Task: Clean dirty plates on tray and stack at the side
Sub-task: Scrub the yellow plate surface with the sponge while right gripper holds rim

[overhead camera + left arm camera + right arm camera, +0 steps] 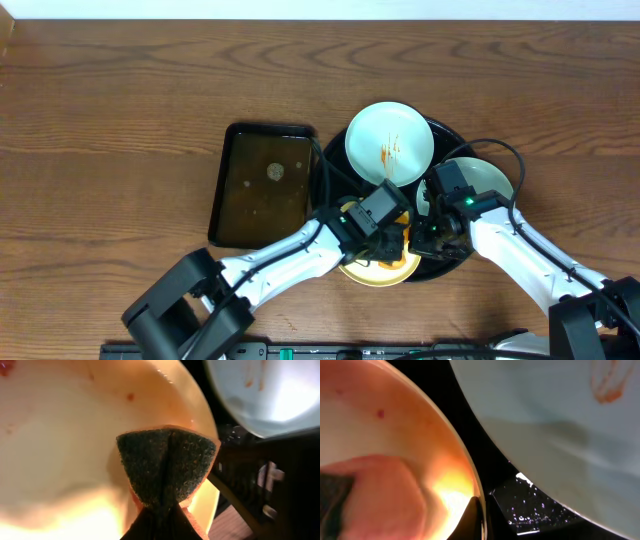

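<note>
Sponge (167, 465), green-faced orange foam, sits pinched in the left tool (162, 517) against the pale yellow round plate (65, 435); right tool (477, 520) grips that plate's rim.

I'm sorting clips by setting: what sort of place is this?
Likely a robot test bench staged as a dishwashing station: wood-grain table, sauce-smeared plates on a round black tray, a sponge on the yellow plate.
</note>
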Controlling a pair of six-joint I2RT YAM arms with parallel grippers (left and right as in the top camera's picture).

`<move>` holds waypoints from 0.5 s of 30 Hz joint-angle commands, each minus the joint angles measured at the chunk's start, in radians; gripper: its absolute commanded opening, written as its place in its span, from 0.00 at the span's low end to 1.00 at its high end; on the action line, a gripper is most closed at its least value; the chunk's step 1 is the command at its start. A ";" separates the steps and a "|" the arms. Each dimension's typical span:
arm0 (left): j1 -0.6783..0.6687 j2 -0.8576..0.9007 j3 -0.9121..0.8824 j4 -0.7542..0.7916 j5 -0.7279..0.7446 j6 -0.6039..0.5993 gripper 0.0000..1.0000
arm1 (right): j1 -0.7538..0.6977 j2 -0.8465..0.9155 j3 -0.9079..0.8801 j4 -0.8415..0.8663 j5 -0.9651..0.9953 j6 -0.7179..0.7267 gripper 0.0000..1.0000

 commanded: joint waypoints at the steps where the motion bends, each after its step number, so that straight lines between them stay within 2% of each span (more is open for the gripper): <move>1: 0.001 0.033 -0.010 0.027 0.013 -0.037 0.08 | 0.010 0.006 0.004 -0.017 0.024 0.003 0.01; 11: -0.012 0.094 -0.010 0.072 0.075 -0.032 0.08 | 0.010 0.006 0.004 -0.017 0.024 0.004 0.01; 15: 0.005 0.095 -0.010 0.072 -0.031 0.037 0.08 | 0.010 0.006 0.004 -0.018 0.024 0.003 0.01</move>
